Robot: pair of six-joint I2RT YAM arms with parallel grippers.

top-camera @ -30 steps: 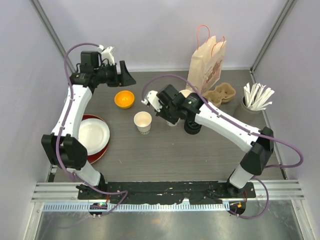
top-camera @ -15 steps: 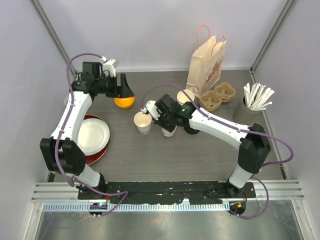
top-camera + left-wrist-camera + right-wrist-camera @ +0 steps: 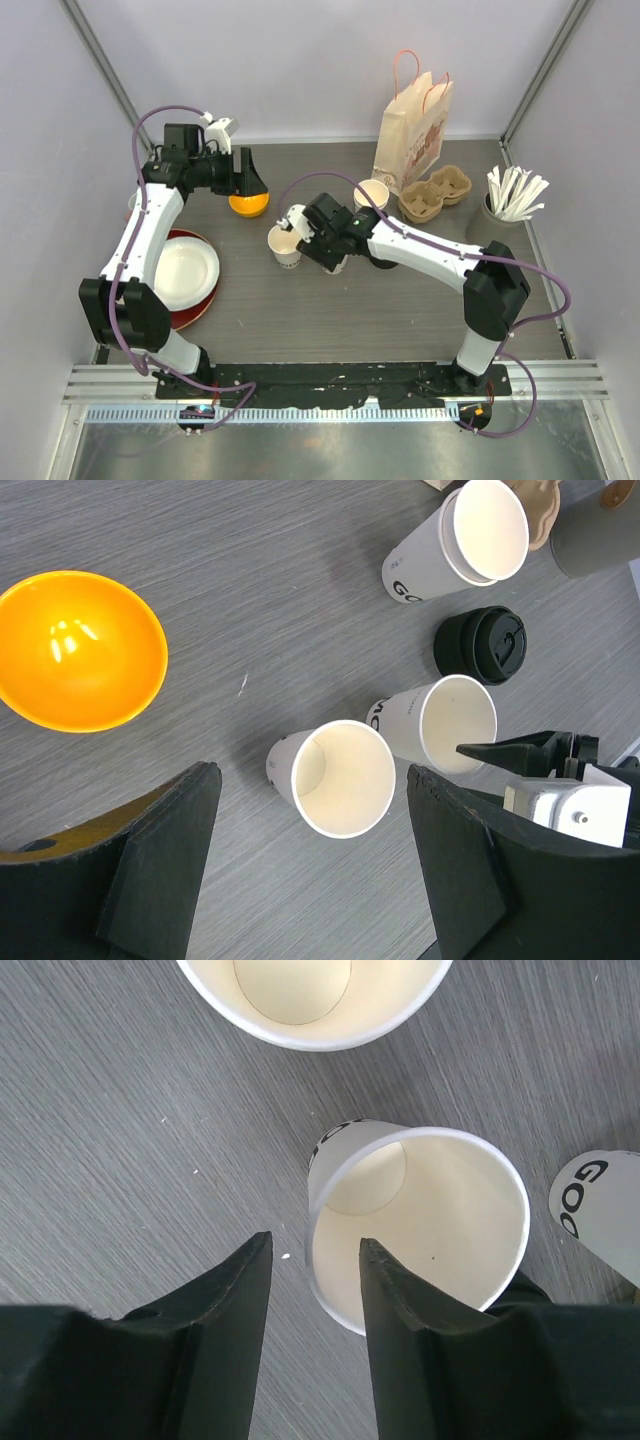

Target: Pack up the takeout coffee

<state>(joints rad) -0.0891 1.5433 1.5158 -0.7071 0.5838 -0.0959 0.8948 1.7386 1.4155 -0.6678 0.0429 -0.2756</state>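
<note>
Looks like a rim pinch by the right hand (image 3: 315,1240) on one takeout coffee cup (image 3: 440,1230) — jaws apart, straddling the cup's wall, not clamped on it. Can't tell if a grip or a release is meant.

Find that cup standing open on the bench (image 3: 300,310), well in front and to the left of the paper bag (image 3: 413,125), just beside a second open cup (image 3: 285,244) farther left from the bag. Note a third open cup (image 3: 372,192) right at the bag's base, and the cardboard carrier (image 3: 437,193) just right of the bag. Spot only one stack of black lids (image 3: 480,645), none on a cup.

If gripping: close softly — thin paper, probably dents — and lift straight up to clear the neighbour before heading for the bag.

Keep the left hand (image 3: 312,775) clear, jaws wide and empty, far left of the bag by the orange bowl (image 3: 80,650).
</note>
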